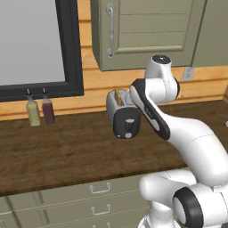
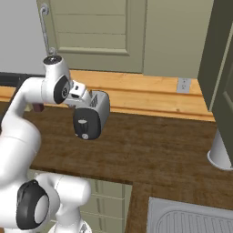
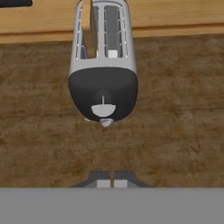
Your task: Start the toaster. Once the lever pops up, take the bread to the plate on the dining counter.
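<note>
The silver toaster (image 1: 125, 116) stands on the brown wood counter (image 1: 58, 151) near the back wall, its black oval end panel facing me. In the hand view the toaster (image 3: 103, 83) lies straight ahead, with a pale lever knob low on the black panel. The bread (image 3: 93, 24) stands edge-on in the left slot, and its tan top also shows above the toaster as the bread (image 1: 117, 96). My gripper (image 3: 112, 183) is shut, fingertips pressed together with nothing between them, a short way in front of the panel and apart from it. My wrist hovers in front of the toaster (image 2: 93, 113).
Two bottles (image 1: 40, 111) stand at the back left under a dark-framed window. Olive wall cabinets hang above and handled drawers (image 1: 100, 189) sit below. A grey sink drainboard (image 2: 191, 218) and a pale cylinder (image 2: 221, 154) are at the right.
</note>
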